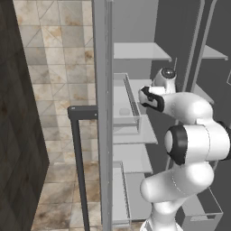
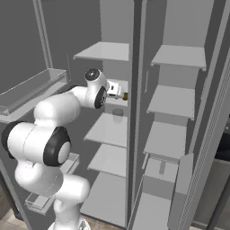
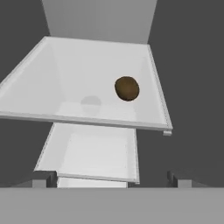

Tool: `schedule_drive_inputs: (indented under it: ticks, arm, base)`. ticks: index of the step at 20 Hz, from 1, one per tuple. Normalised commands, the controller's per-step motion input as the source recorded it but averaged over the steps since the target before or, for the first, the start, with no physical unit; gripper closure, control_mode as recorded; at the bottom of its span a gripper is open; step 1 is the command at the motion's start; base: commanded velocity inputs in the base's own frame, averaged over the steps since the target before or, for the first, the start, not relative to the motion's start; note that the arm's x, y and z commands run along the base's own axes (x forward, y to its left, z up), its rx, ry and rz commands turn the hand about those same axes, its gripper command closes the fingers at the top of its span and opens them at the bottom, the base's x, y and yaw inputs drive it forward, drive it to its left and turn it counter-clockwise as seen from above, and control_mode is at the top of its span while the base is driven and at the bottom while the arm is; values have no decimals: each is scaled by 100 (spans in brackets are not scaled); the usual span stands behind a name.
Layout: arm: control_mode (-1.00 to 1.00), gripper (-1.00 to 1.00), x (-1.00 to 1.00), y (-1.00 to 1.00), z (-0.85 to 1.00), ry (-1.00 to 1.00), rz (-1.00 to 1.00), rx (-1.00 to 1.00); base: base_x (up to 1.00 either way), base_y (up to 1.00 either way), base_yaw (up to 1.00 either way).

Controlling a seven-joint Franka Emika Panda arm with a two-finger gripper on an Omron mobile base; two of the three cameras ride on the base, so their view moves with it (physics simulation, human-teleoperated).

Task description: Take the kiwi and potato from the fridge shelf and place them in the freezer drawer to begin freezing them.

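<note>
In your hand view, a brown kiwi (image 3: 127,88) lies right of centre on the pale fridge shelf (image 3: 65,78). Your gripper (image 3: 111,179), bottom edge, is spread wide, holding nothing.

The fridge shelf (image 3: 65,87) is rendered as a smooth, see-through pale grey slab with a slightly brighter rim. The brown item (image 3: 127,88) lying on it is given a dull, finely mottled skin. The arm (image 1: 194,140) is finished in glossy white plastic with dark bands at the joints. The floor (image 1: 54,58) is shown as mottled beige stone tile, and the wall (image 1: 18,113) beside it as dark rough stone.
</note>
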Motion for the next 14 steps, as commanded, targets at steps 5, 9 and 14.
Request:
schedule_drive_inputs:
  ticks: [5,9,14]
  arm:
    - [-100,-100,49,-15,-1,5,0,-2]
    - [-100,-100,47,-17,-8,5,0,-1]
    - [-100,-100,49,-18,-19,7,0,-1]
  base:
    - [0,0,0]
    - [0,0,0]
    - [0,0,0]
